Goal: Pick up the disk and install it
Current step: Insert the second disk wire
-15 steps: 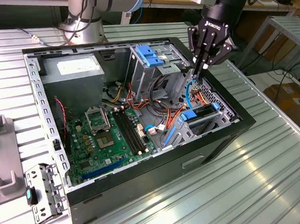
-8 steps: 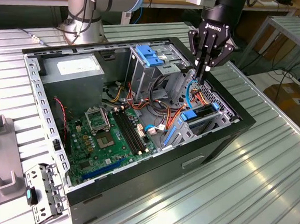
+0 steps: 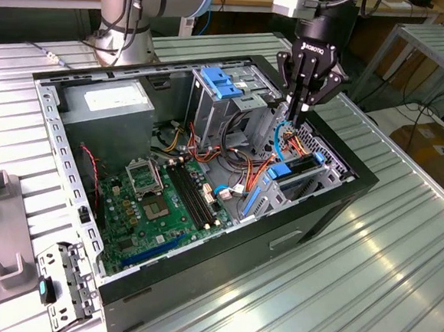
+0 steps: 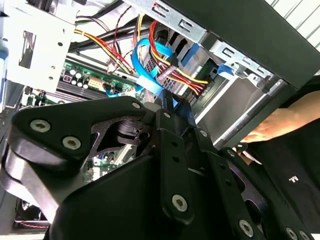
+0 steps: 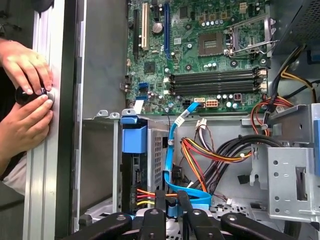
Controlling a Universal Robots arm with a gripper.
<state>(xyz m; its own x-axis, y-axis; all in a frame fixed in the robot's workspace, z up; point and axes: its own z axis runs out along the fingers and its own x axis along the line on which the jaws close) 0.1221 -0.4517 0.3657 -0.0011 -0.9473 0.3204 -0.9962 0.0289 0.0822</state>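
Observation:
The disk (image 3: 303, 166) sits on edge in the drive bay at the corner of the open computer case (image 3: 222, 258), on the exterior view's right. Its blue rail (image 5: 134, 138) and its connector end with red and yellow wires (image 5: 136, 176) show in the first wrist view. My gripper (image 3: 298, 110) hangs just above that bay. Its two fingers stand close together, shut on a blue data cable (image 5: 172, 145) that loops up beside the disk. The fingertips (image 5: 160, 199) pinch the cable's lower end, and the second wrist view has the gripper (image 4: 167, 102) under the cable (image 4: 150, 82).
A grey cage with a blue handle (image 3: 221, 85) stands mid-case, and a grey box with a white sticker (image 3: 108, 103) sits at the back. The motherboard (image 3: 158, 199) lies on the floor amid wire bundles. A person's hands (image 5: 25, 100) rest at the case edge.

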